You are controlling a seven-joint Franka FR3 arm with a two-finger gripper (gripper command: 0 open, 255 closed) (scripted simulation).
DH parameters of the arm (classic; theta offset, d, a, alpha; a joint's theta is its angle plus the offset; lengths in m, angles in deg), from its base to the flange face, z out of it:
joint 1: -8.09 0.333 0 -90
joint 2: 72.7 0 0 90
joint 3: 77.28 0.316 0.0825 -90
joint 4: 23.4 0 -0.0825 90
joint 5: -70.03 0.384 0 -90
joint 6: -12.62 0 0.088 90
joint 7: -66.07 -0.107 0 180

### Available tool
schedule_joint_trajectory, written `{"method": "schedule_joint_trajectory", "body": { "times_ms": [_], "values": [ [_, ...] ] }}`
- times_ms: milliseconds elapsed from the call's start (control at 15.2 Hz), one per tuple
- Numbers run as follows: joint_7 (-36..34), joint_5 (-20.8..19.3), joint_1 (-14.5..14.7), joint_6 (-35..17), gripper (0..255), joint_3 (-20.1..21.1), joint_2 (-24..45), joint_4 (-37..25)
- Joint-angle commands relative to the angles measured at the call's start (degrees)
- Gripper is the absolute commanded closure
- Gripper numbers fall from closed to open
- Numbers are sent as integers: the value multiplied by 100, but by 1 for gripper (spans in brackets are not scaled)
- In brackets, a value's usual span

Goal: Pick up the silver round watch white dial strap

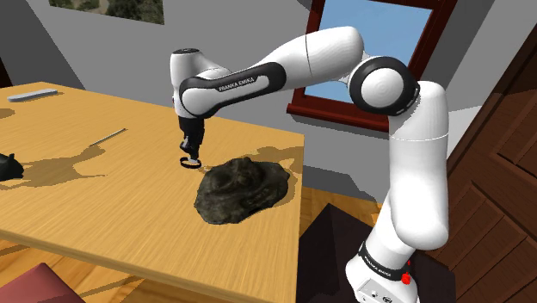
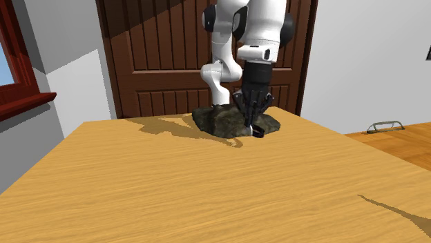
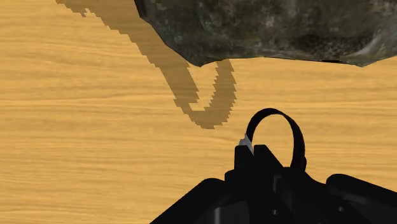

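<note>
Rock: a dark mottled rock lies on the wooden table, near the edge closest to the robot's stand.
Gripper: the black gripper hangs just beside the rock, on the side away from the stand, pointing down.
Claw: pinched narrow, clasping the watch between its tips.
Watch place: the watch dangles at the fingertips just beside the rock and apart from it. In the wrist view its looped shadow falls on the wood next to the rock's edge, separate from the watch itself.
Farther off: a thin grey stick, a flat grey piece and a black object lie well away from the rock, across the table.
Behind the rock: a dark panelled wooden door.
Beyond the table: a grey handle-shaped thing lies on the floor.
Writing: "FRANKA EMIKA" runs along the forearm.
Watch look: a thin black hoop of strap, with a small silvery-white glint where the fingers grip it; the dial cannot be made out.
</note>
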Motion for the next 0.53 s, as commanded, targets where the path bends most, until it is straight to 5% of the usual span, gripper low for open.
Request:
{"method": "schedule_joint_trajectory", "body": {
  "times_ms": [0, 462],
  "values": [
    [23, 17, -2, 131, 255, 5, -44, -86],
    [84, 59, 2, 555, 255, 21, -146, -414]
  ]
}}
